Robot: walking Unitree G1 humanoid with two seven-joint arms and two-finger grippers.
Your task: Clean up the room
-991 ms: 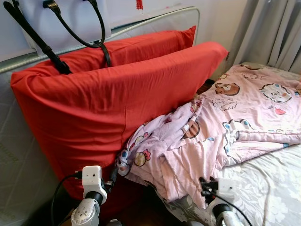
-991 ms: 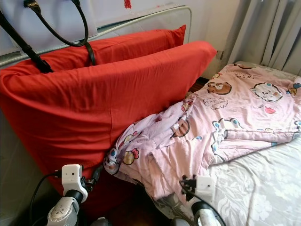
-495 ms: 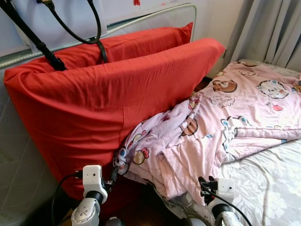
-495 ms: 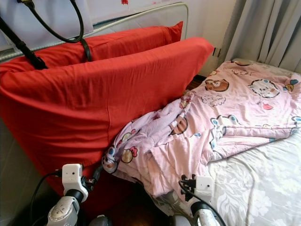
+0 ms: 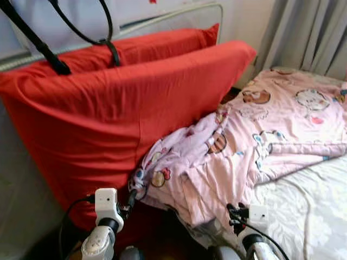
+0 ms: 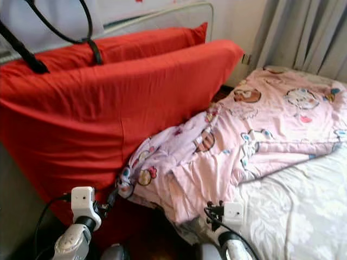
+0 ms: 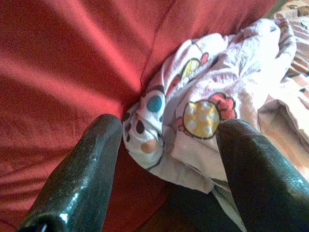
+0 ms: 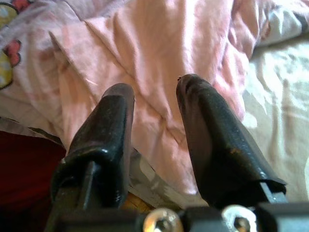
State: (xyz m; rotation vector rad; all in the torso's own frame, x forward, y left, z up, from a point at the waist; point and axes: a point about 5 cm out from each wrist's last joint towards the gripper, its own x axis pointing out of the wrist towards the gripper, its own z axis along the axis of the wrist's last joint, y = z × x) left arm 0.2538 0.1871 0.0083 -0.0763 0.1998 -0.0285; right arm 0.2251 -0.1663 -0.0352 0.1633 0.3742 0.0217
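Observation:
A crumpled pink quilt (image 5: 260, 135) with cartoon animals lies across the bed, and its bunched corner (image 5: 157, 173) hangs off the bed's edge against a big red pillow (image 5: 119, 119). A second red pillow (image 5: 162, 46) stands behind the first. My left gripper (image 7: 171, 126) is open, its fingers (image 7: 82, 179) either side of that corner but a little short of it. My right gripper (image 8: 155, 89) is open with a narrow gap, just above a fold of the quilt (image 8: 159, 43) near the mattress edge. Both arms (image 5: 105, 206) sit low in the eye views.
The mattress (image 5: 320, 211) has a grey flowered sheet. A padded headboard with a metal rail (image 5: 173, 16) stands behind the pillows, and black bag straps (image 5: 103, 38) hang over it. Grey curtains (image 5: 309, 32) hang at the far right. A dark floor gap (image 5: 162, 238) lies between pillow and bed.
The whole picture has shifted slightly and blurred, so the camera moved. The arms, quilt and pillows keep their places.

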